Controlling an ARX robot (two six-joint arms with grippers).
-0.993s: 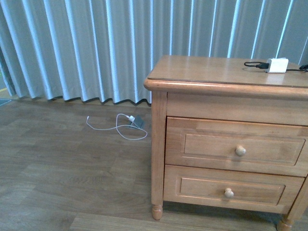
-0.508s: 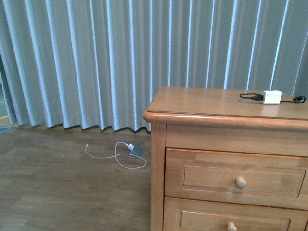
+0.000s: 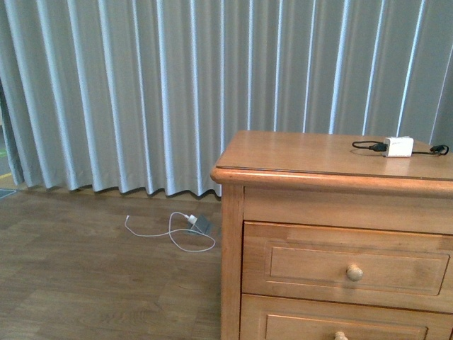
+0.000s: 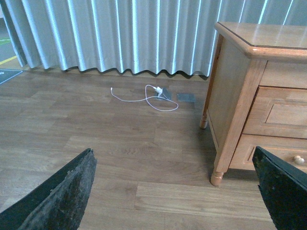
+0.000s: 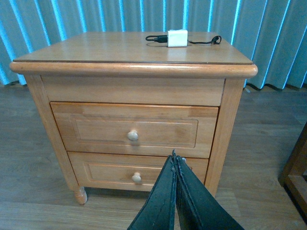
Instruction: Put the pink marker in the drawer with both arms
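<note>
The pink marker shows in no view. The drawer (image 3: 350, 266), the upper and wider one of the honey-brown cabinet (image 3: 233, 248), is closed, with its round pale knob (image 3: 354, 272) at the middle; the right wrist view shows the drawer (image 5: 134, 130) from the front. My left gripper (image 4: 177, 191) is open, its two black fingers (image 4: 62, 196) far apart over bare floor, well short of the cabinet's corner leg (image 4: 217, 178). My right gripper (image 5: 174, 158) is shut with nothing between its fingers, hanging in front of the lower drawer (image 5: 120, 173). Neither arm appears in the front view.
A white charger block (image 3: 398, 146) with a black cable lies on the cabinet top. A white cable with a grey adapter (image 3: 200, 225) lies on the wooden floor by the grey curtain (image 3: 141, 92). Dark furniture (image 5: 296, 167) stands to the cabinet's right.
The front view has tilted upward: the cabinet sits lower in the picture, the lower drawer is nearly out of frame, and more curtain shows.
</note>
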